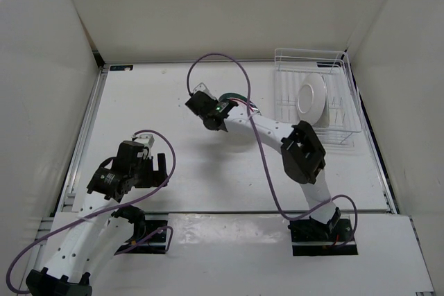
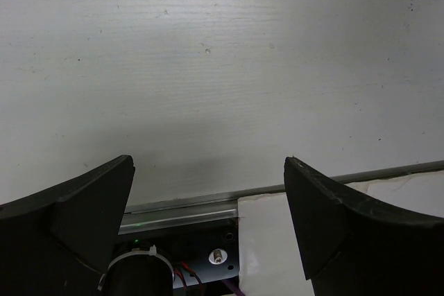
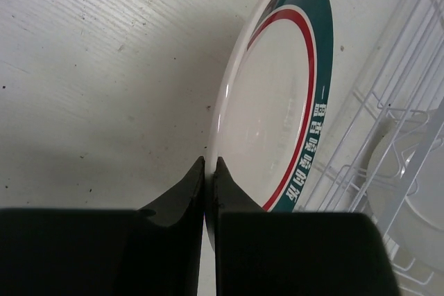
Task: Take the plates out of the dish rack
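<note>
Green-rimmed plate (image 3: 270, 116) was at frame centre, outside dish rack (image 1: 336, 126). We saw right gripper (image 3: 209, 163) fingers pinched nearly closed on its rim. White plate (image 1: 312, 98) stood in rack, upper right. Left gripper (image 2: 208, 164), lower left, gaped wide, empty.

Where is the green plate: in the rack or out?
Out. The right hand grips the plate by its rim, beside the rack.

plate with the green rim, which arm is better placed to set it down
Right: its jaws are shut on the plate at its rim, outside the rack. The left jaws stand open and empty, far from it.
</note>
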Robot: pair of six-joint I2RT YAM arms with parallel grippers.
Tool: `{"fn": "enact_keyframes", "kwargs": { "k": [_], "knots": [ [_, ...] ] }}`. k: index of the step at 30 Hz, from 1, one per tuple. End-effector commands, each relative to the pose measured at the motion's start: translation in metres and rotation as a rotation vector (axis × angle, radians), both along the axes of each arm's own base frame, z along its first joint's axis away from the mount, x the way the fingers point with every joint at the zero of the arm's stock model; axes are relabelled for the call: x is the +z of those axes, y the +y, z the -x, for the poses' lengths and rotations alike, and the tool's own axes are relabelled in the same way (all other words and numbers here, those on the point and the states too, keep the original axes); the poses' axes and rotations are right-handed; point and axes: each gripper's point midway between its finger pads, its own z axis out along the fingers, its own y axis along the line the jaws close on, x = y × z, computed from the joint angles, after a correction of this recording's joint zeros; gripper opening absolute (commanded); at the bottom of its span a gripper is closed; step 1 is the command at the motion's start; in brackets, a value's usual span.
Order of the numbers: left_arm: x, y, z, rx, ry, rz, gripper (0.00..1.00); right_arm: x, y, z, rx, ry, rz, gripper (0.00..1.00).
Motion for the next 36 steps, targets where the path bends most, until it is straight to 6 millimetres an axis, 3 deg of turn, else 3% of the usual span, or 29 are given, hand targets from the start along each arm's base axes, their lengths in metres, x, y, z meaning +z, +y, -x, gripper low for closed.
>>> {"fn": "enact_keyframes", "kwargs": {
  "k": [1,10,19,21,23,35,36],
  "knots": [
    [0.004,-0.002,-0.003,-0.002,-0.014,0.010,1.00,0.043,0.003,-0.018,-0.087,-0.220,0.030,0.00],
    [0.002,-0.003,-0.002,-0.012,-0.001,0.011,1.00,-0.009,0.014,-0.017,-0.082,-0.184,0.136,0.00],
    [0.002,-0.003,-0.002,-0.011,-0.001,0.011,1.00,-0.036,0.012,-0.011,-0.088,-0.177,0.215,0.00],
    [0.002,-0.004,-0.002,-0.013,0.000,0.014,1.00,-0.042,0.016,-0.008,-0.074,-0.157,0.206,0.15],
    [0.002,-0.004,-0.002,-0.014,0.000,0.015,1.00,-0.048,0.020,-0.004,-0.058,-0.130,0.197,0.20],
    [0.004,-0.005,-0.002,-0.017,-0.012,0.021,1.00,-0.061,0.032,0.017,0.004,0.027,0.098,0.44],
    [0.004,-0.004,-0.002,-0.015,-0.011,0.020,1.00,-0.054,0.033,0.018,0.014,0.026,0.084,0.46]
  ]
}}
